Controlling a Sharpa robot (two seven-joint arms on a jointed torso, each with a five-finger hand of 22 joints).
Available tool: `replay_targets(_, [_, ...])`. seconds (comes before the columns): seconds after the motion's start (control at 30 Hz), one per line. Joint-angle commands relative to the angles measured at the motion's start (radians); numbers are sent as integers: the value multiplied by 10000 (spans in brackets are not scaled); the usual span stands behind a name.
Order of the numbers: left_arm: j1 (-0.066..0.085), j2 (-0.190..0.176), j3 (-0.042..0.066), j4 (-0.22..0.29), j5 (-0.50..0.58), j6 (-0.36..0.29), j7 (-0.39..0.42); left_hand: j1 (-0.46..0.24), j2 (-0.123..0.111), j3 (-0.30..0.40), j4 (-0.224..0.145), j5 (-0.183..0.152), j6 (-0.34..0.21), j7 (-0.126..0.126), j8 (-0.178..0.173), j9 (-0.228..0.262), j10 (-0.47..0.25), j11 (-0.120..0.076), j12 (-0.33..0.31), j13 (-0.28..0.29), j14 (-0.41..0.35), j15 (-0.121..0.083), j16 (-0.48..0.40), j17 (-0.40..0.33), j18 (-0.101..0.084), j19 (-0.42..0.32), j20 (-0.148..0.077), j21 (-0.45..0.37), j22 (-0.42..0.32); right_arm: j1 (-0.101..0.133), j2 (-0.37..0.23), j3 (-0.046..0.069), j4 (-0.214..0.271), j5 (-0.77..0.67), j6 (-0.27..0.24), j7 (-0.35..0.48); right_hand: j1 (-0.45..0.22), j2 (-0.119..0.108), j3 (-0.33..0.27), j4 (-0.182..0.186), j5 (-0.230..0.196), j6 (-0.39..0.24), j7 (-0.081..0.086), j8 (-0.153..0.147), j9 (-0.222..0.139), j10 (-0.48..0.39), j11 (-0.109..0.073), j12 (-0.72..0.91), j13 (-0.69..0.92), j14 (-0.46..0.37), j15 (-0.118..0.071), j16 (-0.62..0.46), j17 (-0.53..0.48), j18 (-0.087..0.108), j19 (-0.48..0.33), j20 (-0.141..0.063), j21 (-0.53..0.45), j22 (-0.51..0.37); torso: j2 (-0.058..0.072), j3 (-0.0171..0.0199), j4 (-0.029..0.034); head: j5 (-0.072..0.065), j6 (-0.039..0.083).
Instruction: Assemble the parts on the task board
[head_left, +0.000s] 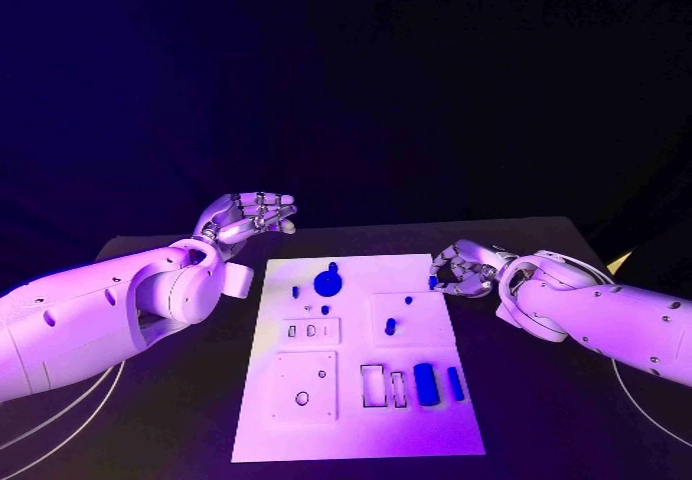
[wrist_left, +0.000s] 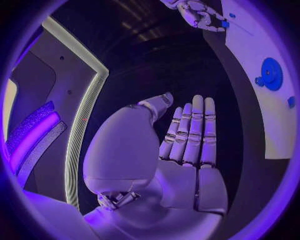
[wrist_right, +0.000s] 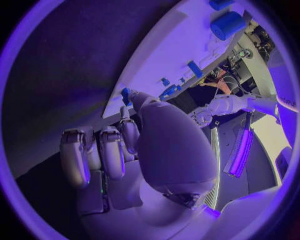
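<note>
Head view, near to far. The board, a white plate on the black table, has its long axis running from 6 o'clock to 12 o'clock, its near end slightly broader in the picture.

Near end, at about 5 o'clock on the board: two empty upright slots, then a blue block and a thinner blue bar just beside it. Both pieces have their long axes parallel to the board's, pointing toward 12 o'clock. At 7 o'clock lies a square inset with an oval hole.

Middle: a small blue peg on a square inset, at about 3 o'clock from the board's centre.

Far end: a blue disc (the largest blue piece at this end) at 11 o'clock on the board, with small blue studs close by; whether they stand in holes cannot be told.

Right hand: at the board's far right corner, about 2 o'clock, fingers curled inward. The right wrist view shows the fingers bent down over the palm with a small blue piece between the thumb and index fingertips.

Left hand: beyond the board's far left corner, at 11 o'clock, off the board. In the left wrist view its fingers are straight and close together, holding nothing.
</note>
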Motion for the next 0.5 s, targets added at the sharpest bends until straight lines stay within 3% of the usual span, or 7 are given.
replay_targets(0.03, [10,4,8,28,-50,132,43,28,57,47,-38,-60,-39,337,4,11,-67,-14,-34,11,-61,2,-32,-9,109,-64,15,11,-2,-8,33,-3,-8,-145,184,-24,25,45,116,10,31,83,2,80,-18,112,4,47,340,1061,-92,39,2633,-27,943,-66,84,2547,-2,2,5,-7,-10])
replay_targets(0.5, [10,-3,8,25,-72,132,29,30,59,48,-51,-61,-53,347,4,13,-80,-8,-37,11,-55,6,-40,-21,110,-75,19,25,2,-24,123,-6,-75,-146,181,-78,-14,57,217,7,25,150,-28,116,-17,154,-22,75,370,1061,-115,39,2633,-39,972,-84,126,2572,-1,6,8,-10,-27])
